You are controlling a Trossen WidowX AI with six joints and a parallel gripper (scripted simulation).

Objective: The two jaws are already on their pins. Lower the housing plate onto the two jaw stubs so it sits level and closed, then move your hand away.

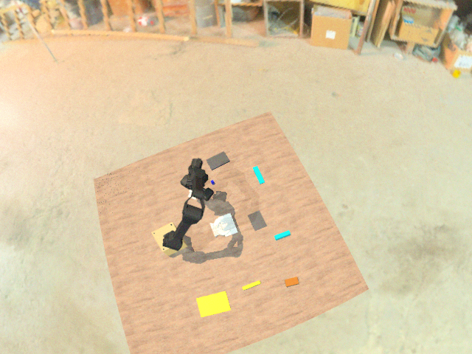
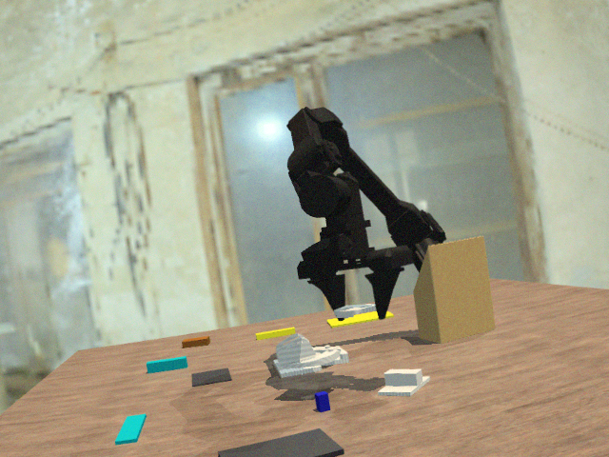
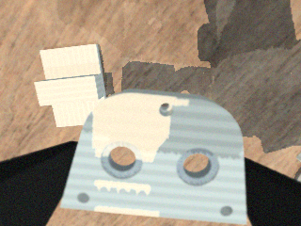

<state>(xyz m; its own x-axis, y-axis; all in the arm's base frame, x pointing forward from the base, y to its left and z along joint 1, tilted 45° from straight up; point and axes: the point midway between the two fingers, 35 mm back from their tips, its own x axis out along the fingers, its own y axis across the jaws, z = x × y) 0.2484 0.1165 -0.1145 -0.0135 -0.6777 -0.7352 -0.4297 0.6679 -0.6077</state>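
Note:
The housing plate (image 2: 355,310) (image 3: 155,137) is a pale, flat plate with one rounded side, two large ringed holes and smaller holes. My gripper (image 2: 361,316) (image 3: 157,157) is shut on it, one black finger at each side, and holds it above the table. The white base assembly (image 1: 225,225) (image 2: 301,358) rests on the table, clear of the held plate. It has raised, ribbed parts at one side and small raised features at the other; at this size I cannot tell the jaws, pins and stubs apart. In the top view the arm hides the plate and fingertips.
A white stepped stand (image 2: 402,379) (image 3: 72,85) stands apart from the base assembly. A small blue block (image 1: 212,181) (image 2: 322,402) is near it. A tan block (image 2: 460,289) rises behind. Dark plates (image 1: 217,160) (image 1: 257,220), cyan bars (image 1: 258,175) (image 1: 282,234) and yellow pieces (image 1: 213,304) (image 1: 251,285) lie around.

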